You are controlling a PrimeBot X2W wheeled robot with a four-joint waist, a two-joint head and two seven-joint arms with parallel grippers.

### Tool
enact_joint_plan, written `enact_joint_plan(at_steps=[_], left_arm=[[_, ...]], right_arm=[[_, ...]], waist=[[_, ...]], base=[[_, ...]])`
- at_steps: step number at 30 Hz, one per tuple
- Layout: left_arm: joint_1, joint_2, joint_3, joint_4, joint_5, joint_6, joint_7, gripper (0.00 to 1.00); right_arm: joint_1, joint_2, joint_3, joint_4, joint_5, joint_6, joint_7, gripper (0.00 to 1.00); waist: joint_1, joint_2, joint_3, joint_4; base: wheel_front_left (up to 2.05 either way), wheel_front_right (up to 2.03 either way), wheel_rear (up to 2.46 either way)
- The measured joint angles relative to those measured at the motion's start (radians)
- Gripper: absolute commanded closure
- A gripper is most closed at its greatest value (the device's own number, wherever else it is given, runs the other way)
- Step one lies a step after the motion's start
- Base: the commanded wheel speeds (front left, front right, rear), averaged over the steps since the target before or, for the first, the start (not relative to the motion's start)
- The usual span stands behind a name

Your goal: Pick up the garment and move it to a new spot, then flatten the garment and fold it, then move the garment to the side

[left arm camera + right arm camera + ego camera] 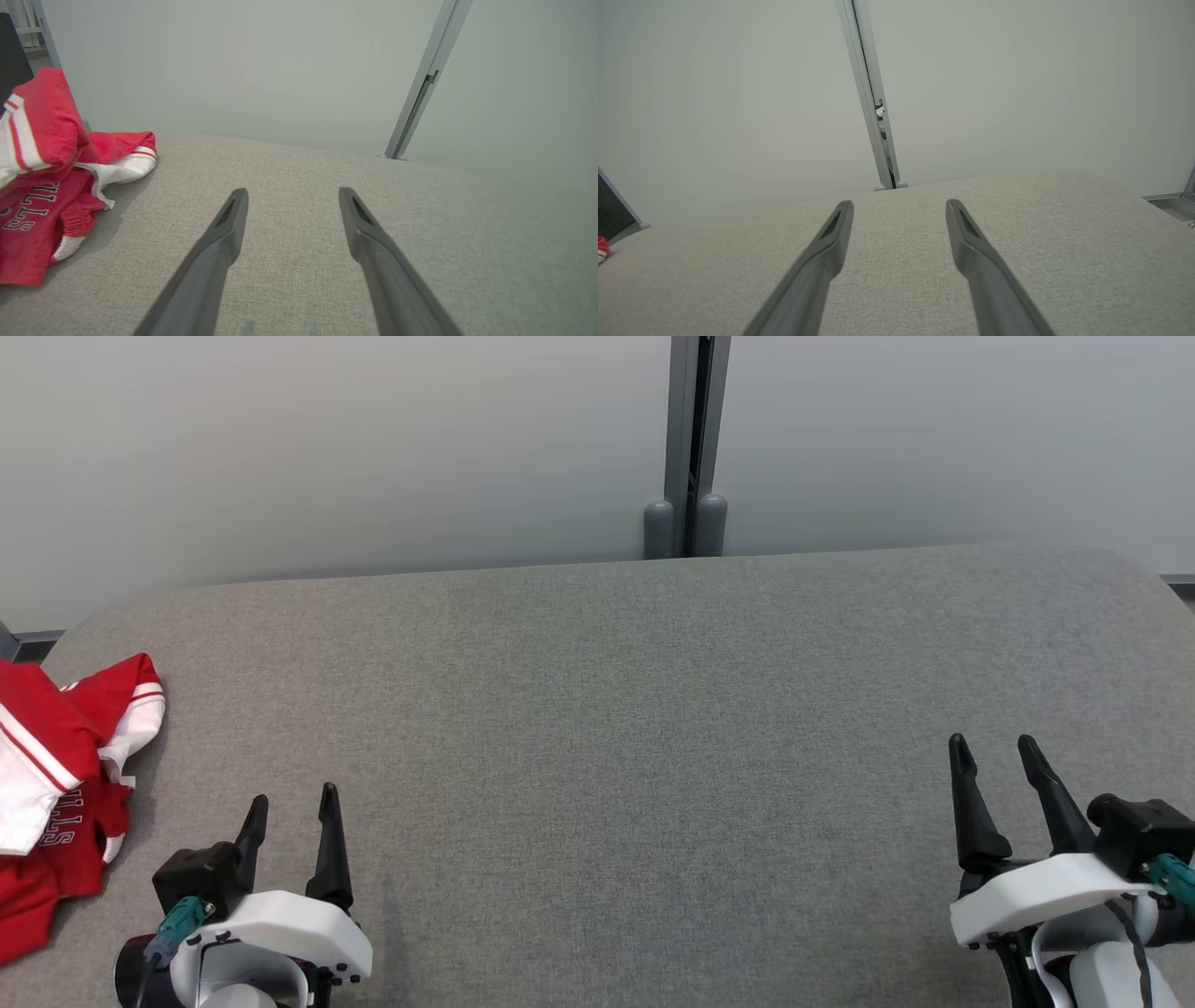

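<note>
A crumpled red and white garment (56, 784) with lettering lies bunched at the far left edge of the grey fabric table (607, 728). My left gripper (291, 803) hovers open just to its right, near the front edge, nothing between its fingers. In the left wrist view the garment (51, 182) sits left of the open left gripper (292, 191). My right gripper (994, 745) stands open at the front right, far from the garment. In the right wrist view the right gripper (900, 204) points at bare fabric, and a sliver of the garment (601, 248) peeks in at the left edge.
A pale partition wall runs behind the table, with a grey metal post (689, 448) and two rounded feet at its middle. The table's corners are rounded. Grey fabric stretches between the two grippers.
</note>
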Motion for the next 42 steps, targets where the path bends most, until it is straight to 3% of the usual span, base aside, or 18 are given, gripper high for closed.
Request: enact_joint_plan(at_steps=[32, 42], left_arm=[[-0.006, 0.002, 0.001, 0.038, 0.223, 0.03, -0.057, 0.0], [-0.015, 0.002, 0.004, 0.038, 0.223, 0.028, -0.059, 0.0]], right_arm=[[-0.03, -0.002, -0.004, 0.053, -0.243, 0.0, -0.06, 0.0], [-0.028, -0.002, -0.003, 0.05, -0.238, 0.0, -0.061, 0.0]], waist=[[-0.0001, 0.0, 0.0, -0.002], [0.0, 0.0, 0.008, 0.056]], base=[[0.0, 0.0, 0.0], [0.0, 0.0, 0.0]])
